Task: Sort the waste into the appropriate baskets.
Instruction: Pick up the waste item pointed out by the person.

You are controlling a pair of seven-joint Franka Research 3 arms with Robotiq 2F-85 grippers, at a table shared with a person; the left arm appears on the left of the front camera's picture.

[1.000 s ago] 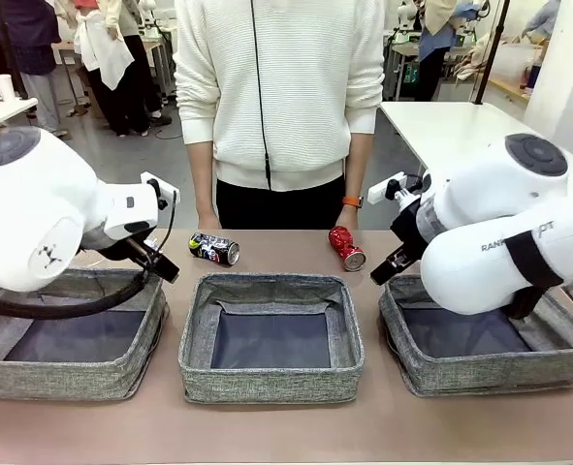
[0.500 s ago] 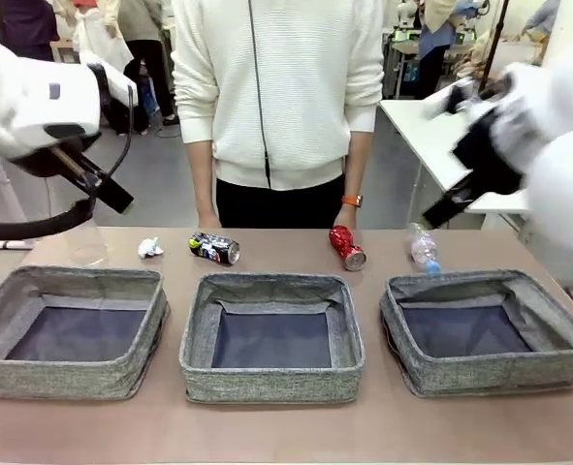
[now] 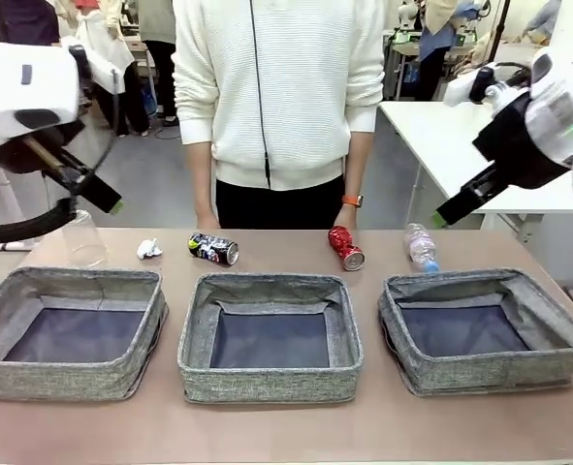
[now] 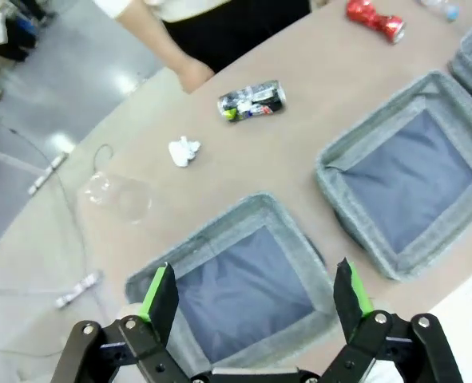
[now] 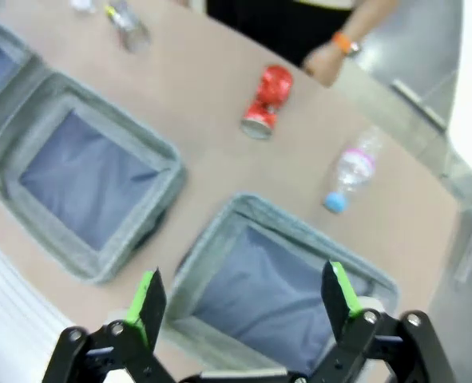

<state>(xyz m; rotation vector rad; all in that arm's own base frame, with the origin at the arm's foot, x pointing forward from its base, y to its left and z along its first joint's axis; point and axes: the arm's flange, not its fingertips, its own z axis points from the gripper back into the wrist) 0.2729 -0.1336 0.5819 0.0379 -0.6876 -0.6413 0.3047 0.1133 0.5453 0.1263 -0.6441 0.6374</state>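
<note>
Along the table's far edge lie a clear cup, a white paper ball, a black printed can, a crushed red can and a clear bottle. Three grey baskets stand in a row in front: left, middle, right. My left gripper is open, high above the left basket, with the can, paper ball and cup beyond. Also open, my right gripper hangs above the right basket, near the bottle and red can.
A person in a white sweater stands at the far side, one hand resting by the red can, the other by the black can. All three baskets hold nothing. A white table stands behind at the right.
Both arms have risen from low over the outer baskets to high above the table, uncovering the cup, paper ball and bottle. The waste has not moved.
</note>
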